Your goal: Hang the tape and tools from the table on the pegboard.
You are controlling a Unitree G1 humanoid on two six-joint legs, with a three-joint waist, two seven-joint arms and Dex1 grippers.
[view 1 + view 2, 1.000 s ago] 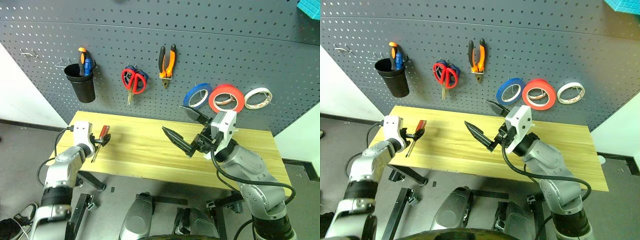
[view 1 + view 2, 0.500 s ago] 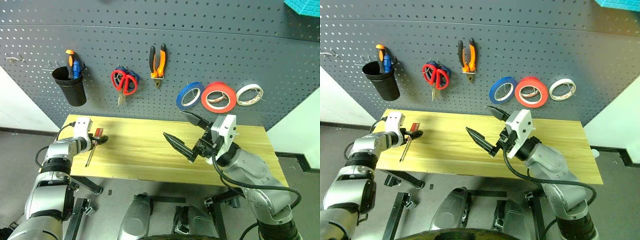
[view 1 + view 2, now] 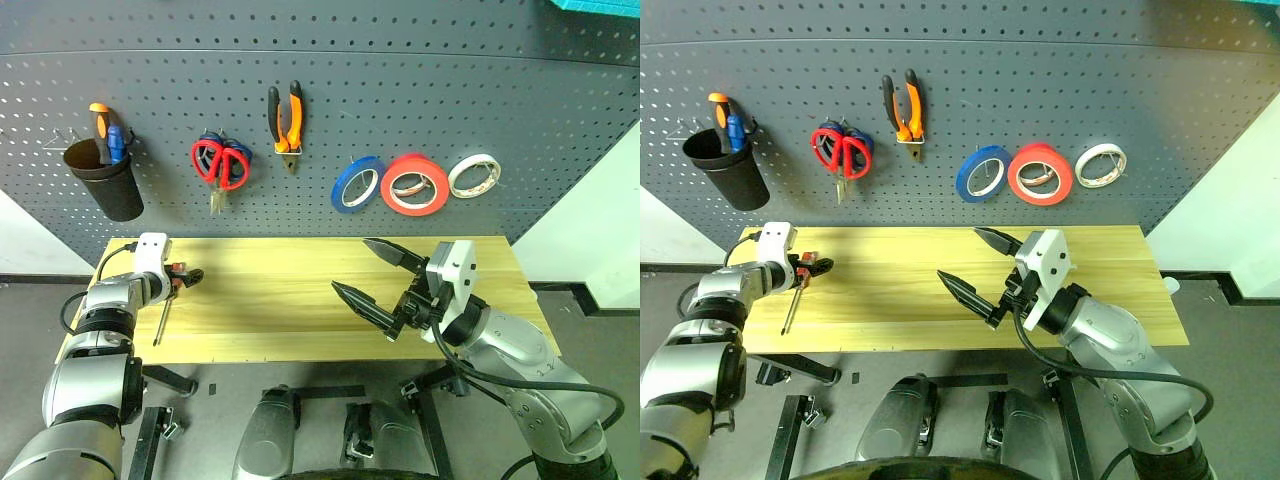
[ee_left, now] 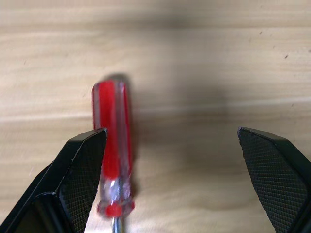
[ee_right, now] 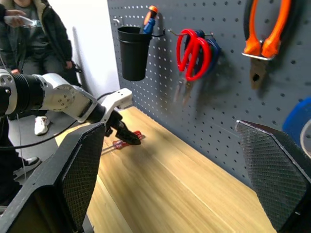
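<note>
While my left gripper [image 4: 170, 170] hangs spread wide over the table [image 3: 290, 300], I see the red-handled screwdriver [image 4: 114, 160] lying flat on the wood at the table's left end, its handle just inside one finger [image 4: 82, 174], not clamped. My right gripper [image 3: 375, 275] hovers above the table's middle, jaws wide apart and empty. On the pegboard [image 3: 400, 90] already hang the red scissors [image 3: 215, 165], the pliers [image 3: 283, 120] and the blue tape [image 3: 357, 184].
</note>
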